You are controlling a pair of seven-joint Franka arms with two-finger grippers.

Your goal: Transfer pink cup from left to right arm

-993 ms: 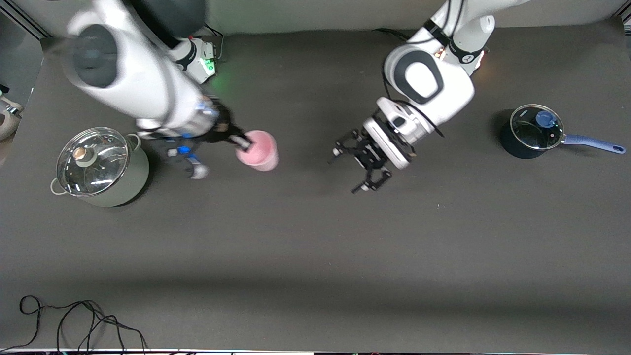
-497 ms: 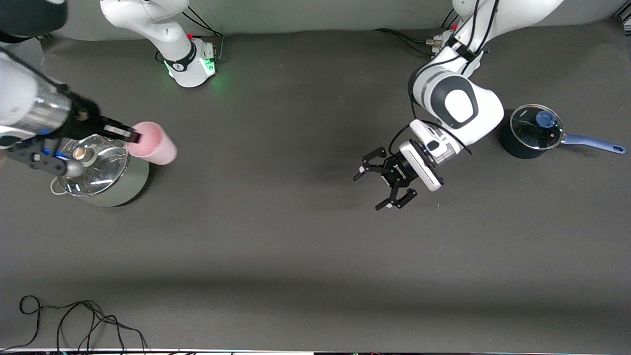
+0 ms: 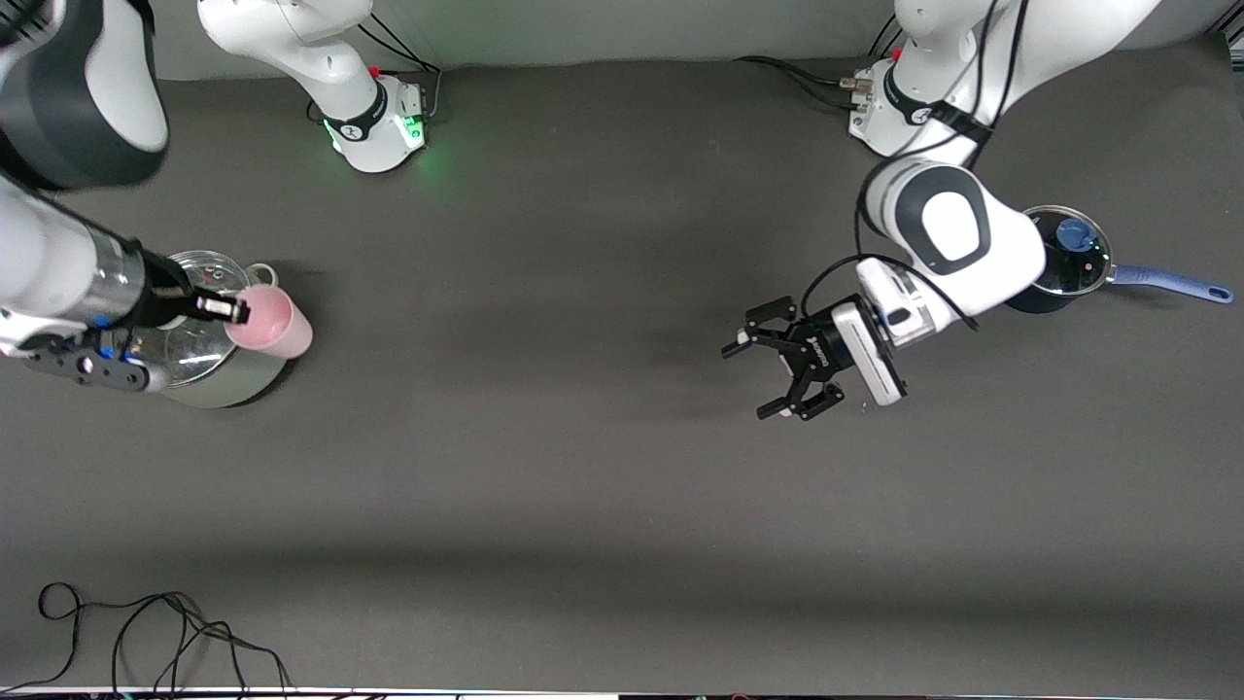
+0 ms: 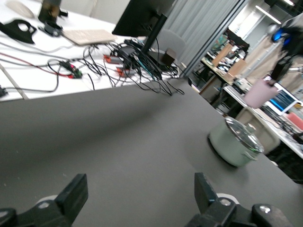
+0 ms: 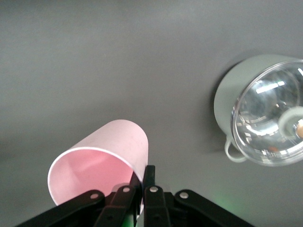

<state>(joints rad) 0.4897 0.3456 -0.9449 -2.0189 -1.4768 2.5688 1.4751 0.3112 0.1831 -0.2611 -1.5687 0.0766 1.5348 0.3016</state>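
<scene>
The pink cup (image 3: 275, 325) hangs tilted in the air by the lidded grey-green pot (image 3: 245, 375), at the right arm's end of the table. My right gripper (image 3: 229, 309) is shut on the cup's rim, one finger inside and one outside. The right wrist view shows the cup (image 5: 102, 163) pinched in my right gripper (image 5: 144, 178), with the pot (image 5: 262, 111) beside it. My left gripper (image 3: 777, 375) is open and empty over bare table toward the left arm's end. In the left wrist view my left gripper (image 4: 140, 187) spreads wide, and the cup (image 4: 260, 92) shows far off above the pot (image 4: 233, 144).
A dark blue saucepan (image 3: 1056, 261) with a glass lid and a blue handle stands at the left arm's end, partly under that arm's elbow. A black cable (image 3: 146, 630) lies coiled at the table edge nearest the camera, toward the right arm's end.
My right gripper has carried the cup from the middle of the table toward the right arm's end, to the pot. My left gripper, still open, has drawn away toward the left arm's end.
</scene>
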